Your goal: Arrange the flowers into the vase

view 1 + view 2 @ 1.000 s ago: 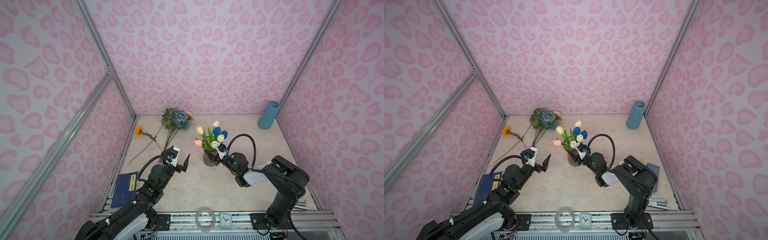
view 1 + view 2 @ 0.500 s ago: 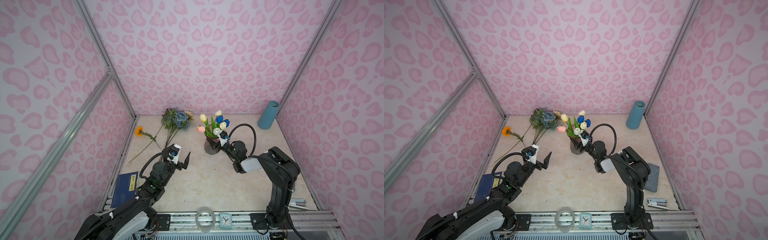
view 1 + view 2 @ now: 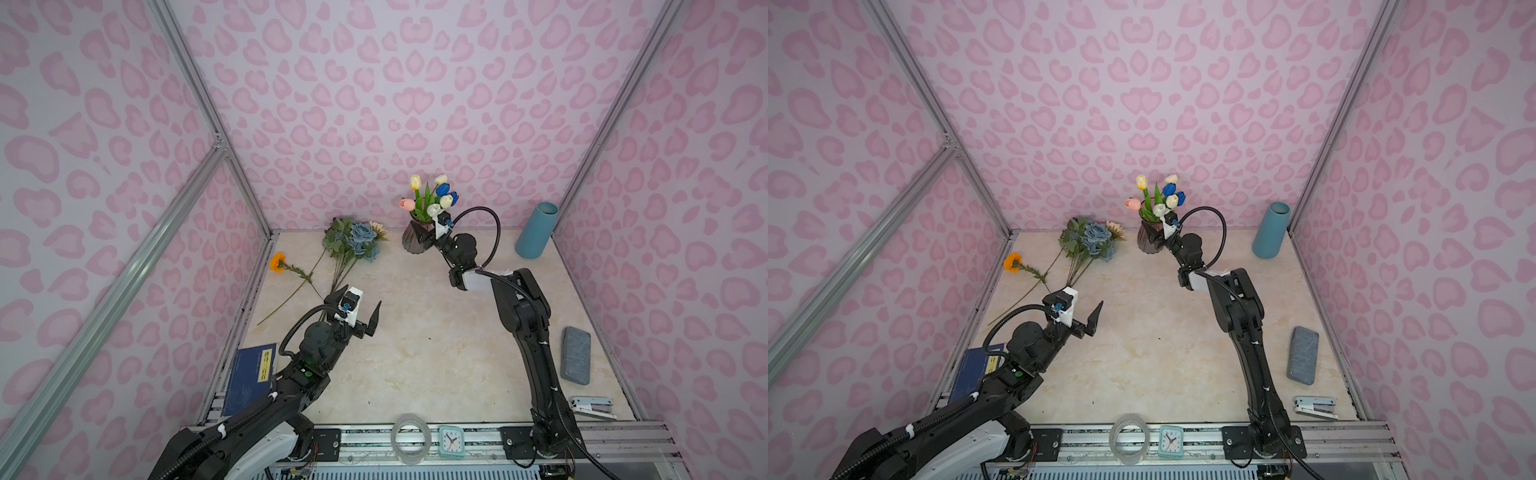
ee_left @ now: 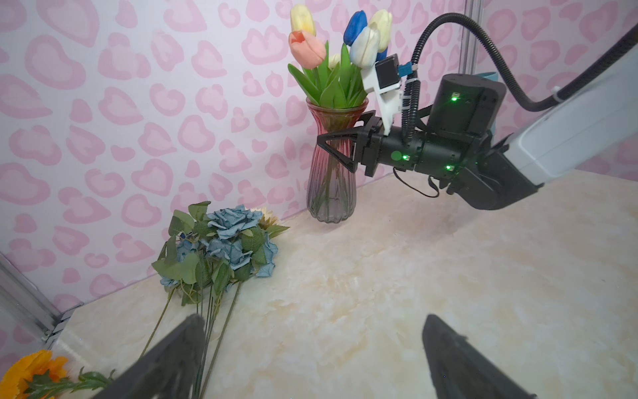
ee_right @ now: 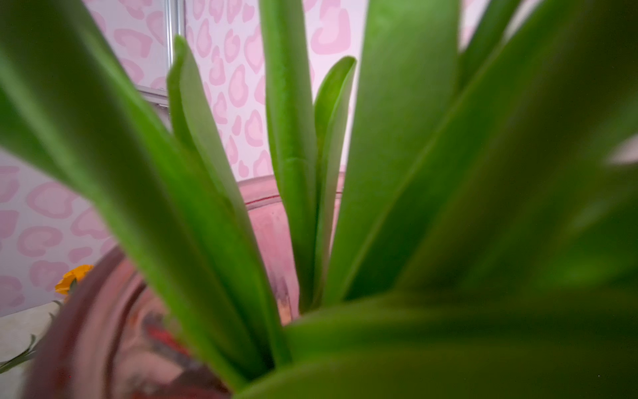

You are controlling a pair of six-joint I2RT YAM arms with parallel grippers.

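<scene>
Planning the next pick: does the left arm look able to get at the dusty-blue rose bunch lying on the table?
Probably yes. The left gripper, fingers open, hangs right by the green stems of the dusty-blue rose bunch; nothing lies over them, and the right gripper is off at the ribbed glass vase.

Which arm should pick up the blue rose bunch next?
Left. The left gripper is open, empty and near the stems of the blue rose bunch; the right gripper grips the vase.
</scene>
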